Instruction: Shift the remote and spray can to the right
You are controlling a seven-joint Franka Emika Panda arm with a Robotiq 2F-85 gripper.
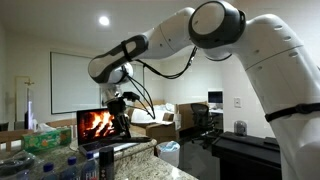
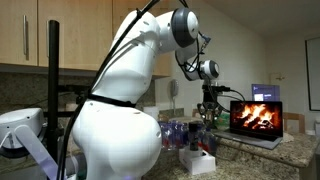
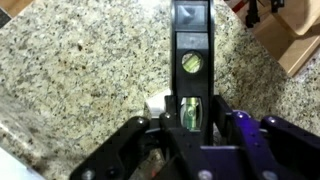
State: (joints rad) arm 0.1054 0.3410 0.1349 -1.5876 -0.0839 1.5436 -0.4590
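In the wrist view my gripper (image 3: 190, 122) is shut on the near end of the remote (image 3: 190, 40), a dark flat oblong slab with a green spot. The remote juts forward over the speckled granite counter (image 3: 80, 70). In both exterior views the gripper (image 1: 122, 122) (image 2: 209, 113) hangs close by the open laptop (image 1: 95, 124) (image 2: 258, 115), which shows a fire picture. The remote is too small to make out there. A slim pale upright thing (image 1: 28, 108) stands at the far left and may be the spray can; I cannot tell for sure.
Several clear water bottles with blue labels (image 1: 45, 163) (image 2: 185, 133) stand at the counter's near end. A green tissue box (image 1: 47, 137) sits beside them. A brown box edge (image 3: 298, 45) and a small white object (image 3: 156, 103) lie near the remote.
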